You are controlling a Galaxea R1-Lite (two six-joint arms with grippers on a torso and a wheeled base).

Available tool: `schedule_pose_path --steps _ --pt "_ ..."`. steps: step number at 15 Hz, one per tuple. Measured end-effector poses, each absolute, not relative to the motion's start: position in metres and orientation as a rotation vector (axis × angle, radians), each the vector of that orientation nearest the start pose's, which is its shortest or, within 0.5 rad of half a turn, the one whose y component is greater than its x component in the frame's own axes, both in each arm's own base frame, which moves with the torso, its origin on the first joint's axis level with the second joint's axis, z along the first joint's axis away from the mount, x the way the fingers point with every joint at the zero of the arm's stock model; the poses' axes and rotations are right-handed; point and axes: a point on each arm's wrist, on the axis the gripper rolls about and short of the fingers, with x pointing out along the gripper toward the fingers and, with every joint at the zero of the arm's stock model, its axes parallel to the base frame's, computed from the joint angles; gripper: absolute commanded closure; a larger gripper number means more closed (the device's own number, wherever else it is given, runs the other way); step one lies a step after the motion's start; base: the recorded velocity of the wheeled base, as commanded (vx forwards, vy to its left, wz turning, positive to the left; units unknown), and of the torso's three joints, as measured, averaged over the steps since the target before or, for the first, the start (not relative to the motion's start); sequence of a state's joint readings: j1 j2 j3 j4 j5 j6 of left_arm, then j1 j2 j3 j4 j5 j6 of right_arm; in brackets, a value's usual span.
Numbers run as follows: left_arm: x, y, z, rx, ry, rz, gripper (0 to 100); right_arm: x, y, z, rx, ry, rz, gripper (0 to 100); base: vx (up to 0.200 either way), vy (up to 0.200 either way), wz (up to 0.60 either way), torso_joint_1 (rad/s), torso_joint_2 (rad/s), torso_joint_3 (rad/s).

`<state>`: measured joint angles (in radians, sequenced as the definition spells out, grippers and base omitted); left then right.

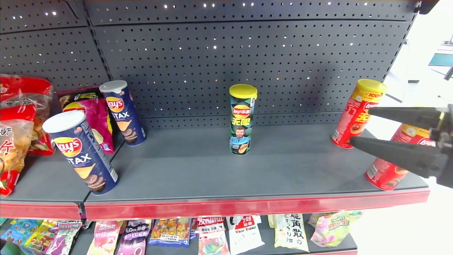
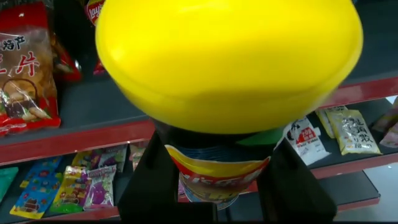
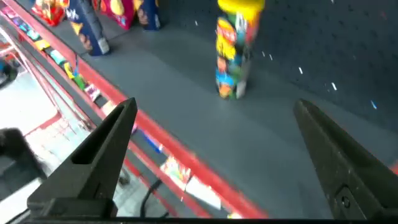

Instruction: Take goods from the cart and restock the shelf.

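L gripper (image 2: 217, 190) pinches a yellow-lidded chip can (image 2: 230, 62) low on its body, fingers (image 2: 146, 186) on either side. Can's long axis runs toward the wrist cam, lid end nearest. The shelf (image 1: 198, 170) lies beyond it, so the L arm looks set to place.

R gripper (image 1: 361, 126) hangs at the shelf's right end, fingers spread, empty, just in front of the red cans (image 1: 355, 115). Bare stretch btwn green can (image 1: 242, 120) and blue cans (image 1: 85, 156) — likeliest slot. Snack bags (image 1: 17, 117) crowd the far left.
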<state>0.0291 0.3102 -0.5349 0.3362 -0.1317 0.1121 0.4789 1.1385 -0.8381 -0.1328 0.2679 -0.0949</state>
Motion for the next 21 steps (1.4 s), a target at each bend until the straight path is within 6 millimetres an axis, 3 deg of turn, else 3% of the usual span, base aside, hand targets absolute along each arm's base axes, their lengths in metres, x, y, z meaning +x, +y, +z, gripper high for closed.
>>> schedule_pose_path --steps 8,16,21 --pt "-0.027 -0.004 0.2 0.093 0.125 -0.103 100 0.248 0.144 0.247 -0.086 0.181 0.774 0 0.0 0.0 0.0 0.0 0.0 0.0" --pt "-0.024 -0.003 0.204 0.093 0.129 -0.096 100 0.3 0.174 0.209 -0.052 0.196 0.762 0 0.0 0.0 0.0 0.0 0.0 0.0" --pt "-0.024 -0.003 0.205 0.095 0.13 -0.095 100 0.321 0.183 0.208 -0.052 0.18 0.735 0 0.0 0.0 0.0 0.0 0.0 0.0"
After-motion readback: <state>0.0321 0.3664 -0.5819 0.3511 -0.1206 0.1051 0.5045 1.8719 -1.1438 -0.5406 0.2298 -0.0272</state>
